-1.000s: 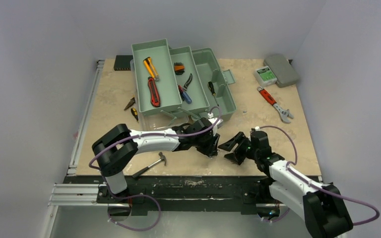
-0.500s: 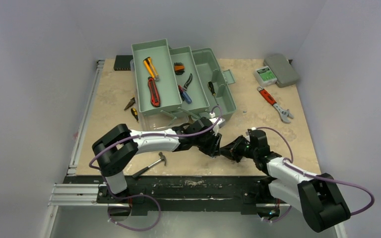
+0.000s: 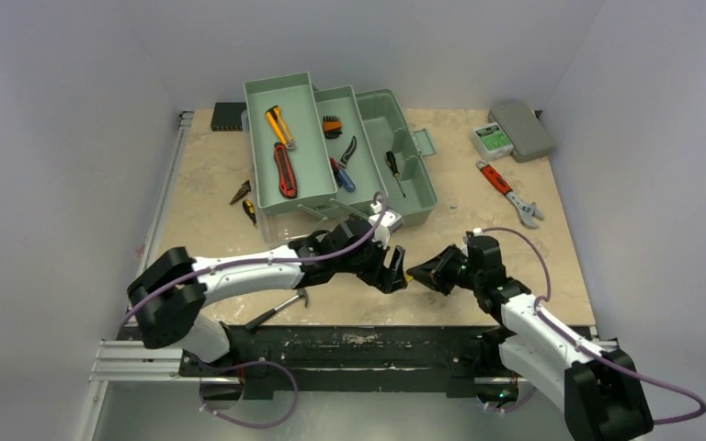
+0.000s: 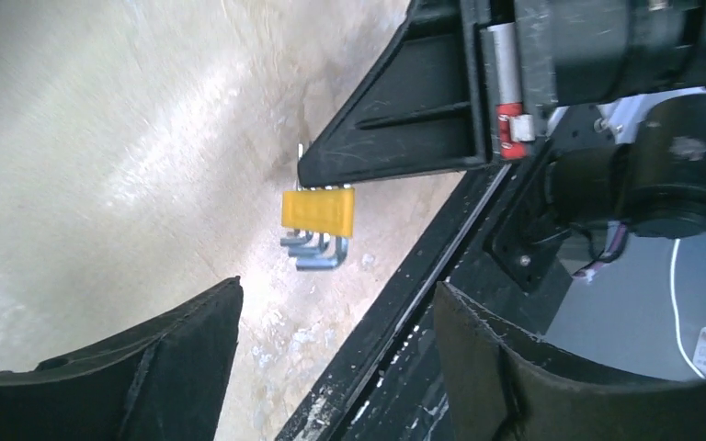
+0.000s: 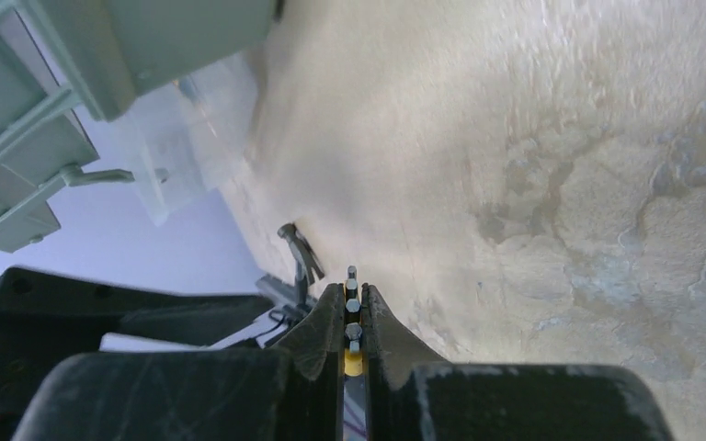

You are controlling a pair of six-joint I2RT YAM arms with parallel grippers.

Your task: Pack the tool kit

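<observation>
The right gripper point(image 3: 415, 273) is clamped on the set of steel hex keys in a yellow plastic holder point(image 4: 317, 214), above the beige marbled tabletop point(image 3: 487, 234) by its near edge. The left gripper point(image 4: 335, 303) gapes, empty. The open sage-green plastic toolbox point(image 3: 423, 188) sits far-centre. The pinch looks narrow, so the set could swivel or slip loose in transit and fall off that edge.

Beige table point(image 3: 478, 216) carries toolbox point(image 3: 421, 189), hammer point(image 3: 280, 306), wrench point(image 3: 508, 191), grey case point(image 3: 522, 130).
</observation>
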